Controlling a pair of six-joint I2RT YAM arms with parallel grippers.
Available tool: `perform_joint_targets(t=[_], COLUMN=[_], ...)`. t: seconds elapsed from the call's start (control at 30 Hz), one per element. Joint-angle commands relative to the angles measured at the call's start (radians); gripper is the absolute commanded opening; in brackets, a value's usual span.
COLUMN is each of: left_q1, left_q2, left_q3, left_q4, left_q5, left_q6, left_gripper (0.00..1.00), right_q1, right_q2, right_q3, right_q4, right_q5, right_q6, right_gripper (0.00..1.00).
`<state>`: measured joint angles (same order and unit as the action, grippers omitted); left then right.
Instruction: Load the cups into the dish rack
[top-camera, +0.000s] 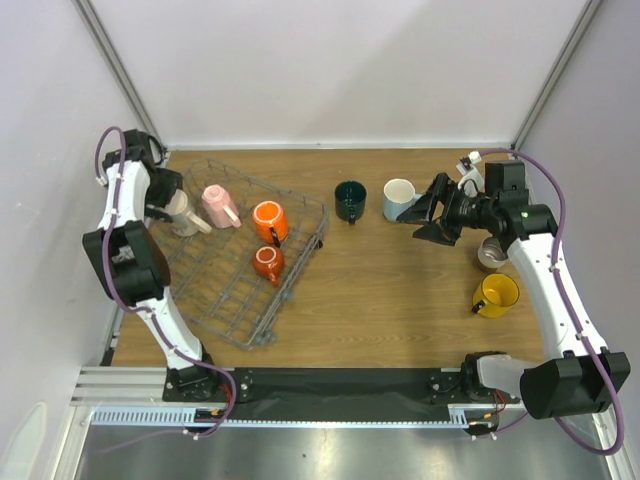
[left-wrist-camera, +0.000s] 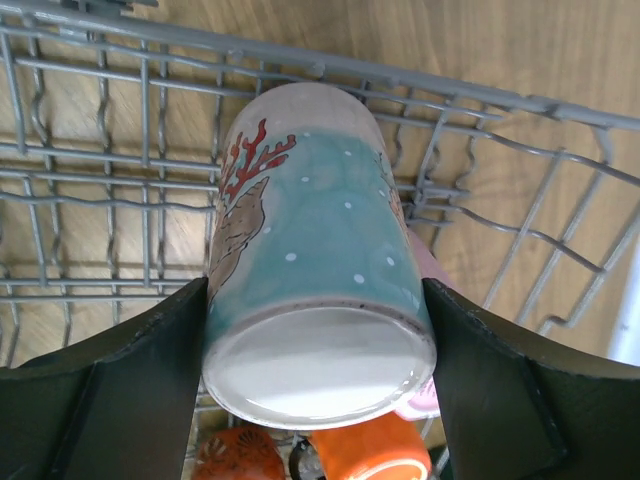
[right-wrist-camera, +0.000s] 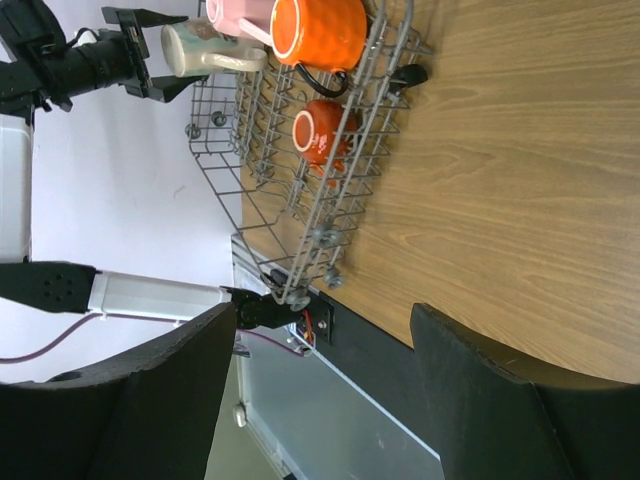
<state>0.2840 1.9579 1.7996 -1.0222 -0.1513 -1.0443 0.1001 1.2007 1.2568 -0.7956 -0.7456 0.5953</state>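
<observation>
Mugs: eight in all, four at the rack, four on the table

One dish rack, two grippers. The left gripper is clamped on a cream and teal seashell mug over the rack's far left corner. Whether the mug touches the wires is unclear, and its handle is out of sight in the wrist view. Just right of those fingers a pink mug sits in the rack, then a large orange mug and a small orange mug. On the table, left of the right gripper, stand a dark green mug and a pale blue mug, the blue one just beside its fingertips. Its fingers are spread, with nothing between them. Behind it, a brownish mug is half hidden by the arm, and a yellow mug sits nearer the base.
</observation>
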Motion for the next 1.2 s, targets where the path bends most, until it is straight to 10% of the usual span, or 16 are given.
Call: perform_joint_targets(t=[0.0,0.37,0.5,0.77,1.17], left_q1=[0.001,0.027,0.035,0.037,0.035], left_q2=[-0.084,-0.010,-0.005,-0.005,-0.083], left_q3=[-0.033,0.040,0.041,0.072,0.008], left_q4=[0.117,0.080,0.073,0.048,0.071], left_q5=[0.018,0.088,0.114,0.107,0.144], left_q6=[-0.042,-0.014,-0.010,0.021,0.047], left_gripper=[0.00,0.02,0.54,0.98,1.00], right_q1=[-0.007,-0.013,-0.013,-0.013,-0.013], right_q2=[-0.009,0.000,0.013,0.007,0.011], right_q3=[0.012,0.024,0.033,0.020,0.024], right_q4=[-0.007,-0.013,-0.004,0.006,0.015], right_q5=[-0.011,-0.006,-0.008,-0.014,-0.005], right_q6=[-0.022,-0.026,-0.020,-0.023,-0.035], right_gripper=[0.77,0.77,0.77,0.77,0.77])
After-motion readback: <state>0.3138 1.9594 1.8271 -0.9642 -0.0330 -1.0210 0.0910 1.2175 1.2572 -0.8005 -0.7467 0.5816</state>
